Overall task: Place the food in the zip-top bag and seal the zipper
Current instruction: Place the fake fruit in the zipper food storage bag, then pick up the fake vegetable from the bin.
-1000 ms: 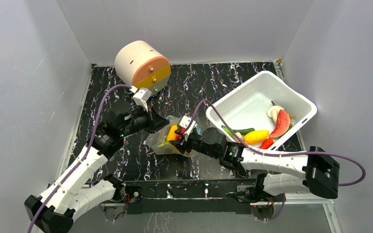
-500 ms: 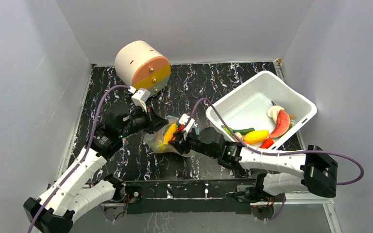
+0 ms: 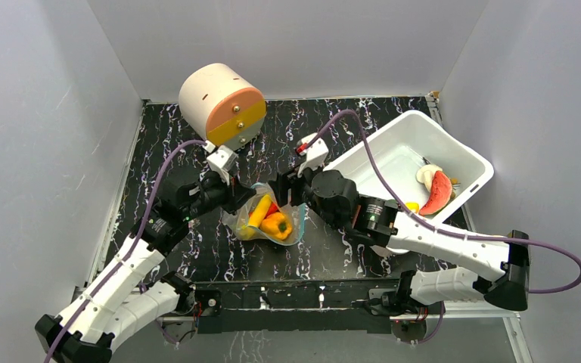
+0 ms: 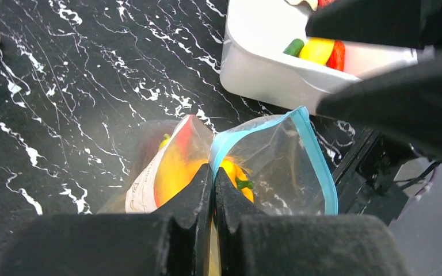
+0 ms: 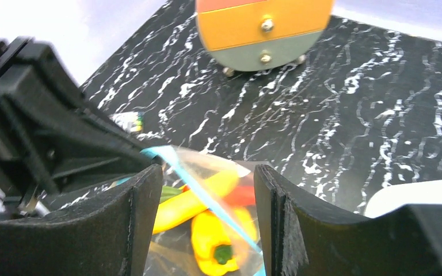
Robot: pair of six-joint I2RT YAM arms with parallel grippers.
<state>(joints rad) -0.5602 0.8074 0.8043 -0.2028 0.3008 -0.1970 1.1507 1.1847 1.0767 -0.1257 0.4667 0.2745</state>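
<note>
left pincer (image 4: 213,172): pinching zip-top bag (image 4: 282,161) rim (mouth gaping) | right pincer (image 5: 206,190): spread, near it | bell pepper (image 3: 276,224) inside

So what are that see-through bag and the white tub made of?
The zip-top bag looks like thin, glossy clear plastic film: it creases, and the yellow pepper shows through it. The white tub seems to be rigid moulded plastic, smooth with a faint sheen and straight walls.

Left hand (image 4: 212,171) clamped, right hand (image 5: 205,183) spread, seemingly aloft.
</note>
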